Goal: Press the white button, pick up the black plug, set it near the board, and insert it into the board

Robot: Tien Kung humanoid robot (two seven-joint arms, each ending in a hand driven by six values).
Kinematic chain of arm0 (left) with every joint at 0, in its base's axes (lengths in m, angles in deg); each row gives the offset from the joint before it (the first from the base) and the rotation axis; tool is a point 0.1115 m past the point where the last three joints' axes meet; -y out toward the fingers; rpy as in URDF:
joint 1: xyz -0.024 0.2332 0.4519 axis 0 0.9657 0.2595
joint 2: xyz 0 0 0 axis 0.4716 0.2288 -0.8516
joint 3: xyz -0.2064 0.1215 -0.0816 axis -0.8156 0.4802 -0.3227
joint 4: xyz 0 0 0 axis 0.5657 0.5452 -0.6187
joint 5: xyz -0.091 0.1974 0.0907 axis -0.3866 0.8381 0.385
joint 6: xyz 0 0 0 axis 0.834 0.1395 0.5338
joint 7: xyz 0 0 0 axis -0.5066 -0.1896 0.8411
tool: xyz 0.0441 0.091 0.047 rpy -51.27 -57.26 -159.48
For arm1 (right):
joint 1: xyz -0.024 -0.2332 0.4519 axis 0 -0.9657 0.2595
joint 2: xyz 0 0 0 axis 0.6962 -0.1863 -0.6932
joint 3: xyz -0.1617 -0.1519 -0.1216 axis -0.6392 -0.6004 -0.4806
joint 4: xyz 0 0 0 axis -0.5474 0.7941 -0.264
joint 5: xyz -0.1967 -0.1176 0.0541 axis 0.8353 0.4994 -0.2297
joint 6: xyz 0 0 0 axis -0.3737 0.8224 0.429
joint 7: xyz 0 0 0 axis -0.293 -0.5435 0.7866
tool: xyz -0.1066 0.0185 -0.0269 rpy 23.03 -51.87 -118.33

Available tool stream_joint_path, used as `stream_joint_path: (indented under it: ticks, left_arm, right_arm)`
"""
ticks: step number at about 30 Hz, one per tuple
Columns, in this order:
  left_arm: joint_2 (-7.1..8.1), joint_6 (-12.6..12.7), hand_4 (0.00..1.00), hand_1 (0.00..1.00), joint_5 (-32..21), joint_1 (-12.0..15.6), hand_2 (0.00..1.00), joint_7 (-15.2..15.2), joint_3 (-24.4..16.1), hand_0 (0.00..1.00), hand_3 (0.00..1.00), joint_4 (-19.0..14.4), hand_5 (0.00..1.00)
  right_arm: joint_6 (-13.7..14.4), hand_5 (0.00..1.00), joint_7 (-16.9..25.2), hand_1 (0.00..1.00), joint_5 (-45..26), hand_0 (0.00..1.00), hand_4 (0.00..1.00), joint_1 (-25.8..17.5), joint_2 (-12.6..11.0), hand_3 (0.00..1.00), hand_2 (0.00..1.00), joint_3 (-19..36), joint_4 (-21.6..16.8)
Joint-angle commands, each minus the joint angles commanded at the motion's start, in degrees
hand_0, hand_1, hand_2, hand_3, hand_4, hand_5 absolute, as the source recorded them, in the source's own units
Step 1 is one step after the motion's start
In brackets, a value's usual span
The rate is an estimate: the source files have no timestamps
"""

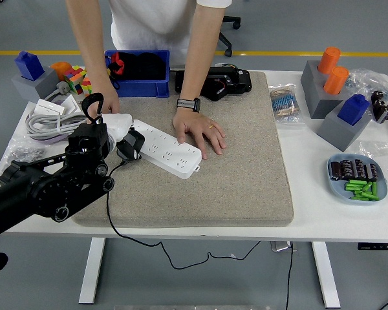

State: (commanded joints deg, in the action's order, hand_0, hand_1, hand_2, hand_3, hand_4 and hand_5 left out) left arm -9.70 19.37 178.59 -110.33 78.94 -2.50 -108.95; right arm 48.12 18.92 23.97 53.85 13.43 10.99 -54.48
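Head view: the robot's left hand (pixel 110 132) reaches in from the lower left over the grey mat (pixel 246 181) on the white bench (pixel 310 213). It sits at the left end of the white power strip (pixel 165 150), which lies slanted on the mat. The black plug (pixel 130 144) is right at that hand, touching the strip's left end, its black cord (pixel 126 236) trailing down off the bench's front edge. Whether the fingers are closed on the plug I cannot tell, as the arm covers them. The white button is not discernible.

A person stands at the far side. One of the person's hands (pixel 199 132) lies flat on the mat, touching the strip's far edge; the other (pixel 107 102) rests near the strip's left end, just behind the robot's hand.

A blue bin (pixel 139 74) sits beyond the mat.
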Motion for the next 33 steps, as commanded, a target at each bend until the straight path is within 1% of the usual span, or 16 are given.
stream_joint_path:
  ticks: [12, 28, 33]
  left_arm:
    - [-0.61, -0.8, 0.786, 0.328, -0.6, -1.1, 0.326, 0.0, 0.7, 0.285, 0.531, 0.6, 0.089]
    - [-1.42, -1.8, 0.782, 0.326, -1.9, -2.4, 0.326, 0.0, 1.3, 0.278, 0.532, 3.3, 0.071]
    - [-1.50, -2.0, 0.782, 0.329, -2.2, -2.4, 0.328, 0.0, 1.7, 0.277, 0.532, 3.5, 0.070]
  right_arm:
    - [0.0, 0.374, 0.0, 0.592, -0.1, 0.622, 0.646, 0.1, 0.0, 0.579, 0.585, 0.0, 0.0]
    - [0.0, 0.374, 0.0, 0.592, 0.0, 0.622, 0.646, 0.0, 0.0, 0.578, 0.584, 0.0, 0.0]
    - [0.0, 0.375, 0.0, 0.592, 0.0, 0.622, 0.646, 0.0, 0.0, 0.578, 0.584, 0.1, 0.0]
